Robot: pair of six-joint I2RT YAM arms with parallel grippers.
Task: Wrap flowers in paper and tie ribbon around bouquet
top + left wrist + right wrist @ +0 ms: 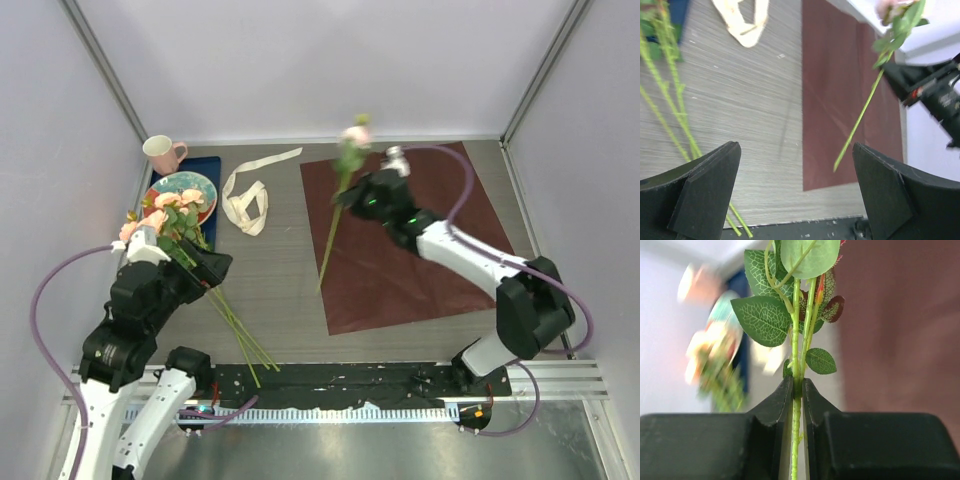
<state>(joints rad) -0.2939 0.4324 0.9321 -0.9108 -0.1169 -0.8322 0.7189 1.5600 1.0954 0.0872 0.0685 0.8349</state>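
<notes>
Lying along the left edge of the counter, the flowers are partly covered by the left arm. Their pink-peach blooms and green leaves overlap a teal-and-red plate near the far left corner. The long thin stems fan out toward the near edge. The plate sits on a dark blue tray, with a pink mug at the tray's far end.

The left tool hangs over the stems with its jaws spread wide and nothing between them. In its own camera the stems pass behind its left finger, and the blooms are cut off at the frame's edge.

To the right of the plate, the ribbon lies on bare counter as a cream-white strip, looped and floppy, apart from both tools. The left wrist view shows only its lower loop.

Further right, a single rose is held up off the counter, tilted, with its pale bloom toward the far edge. Its stem tip hangs down by the left edge of the paper. The right tool is clamped on this stem just below the leaves, fingers nearly touching with the thin green stem running straight between them. Its camera shows veined green leaves and a reddish-edged leaf. The bloom is cut off at the top and everything behind is blurred.

The paper lies flat over the right half of the counter, a deep-red rectangle under the right arm, which covers part of its near right corner.
</notes>
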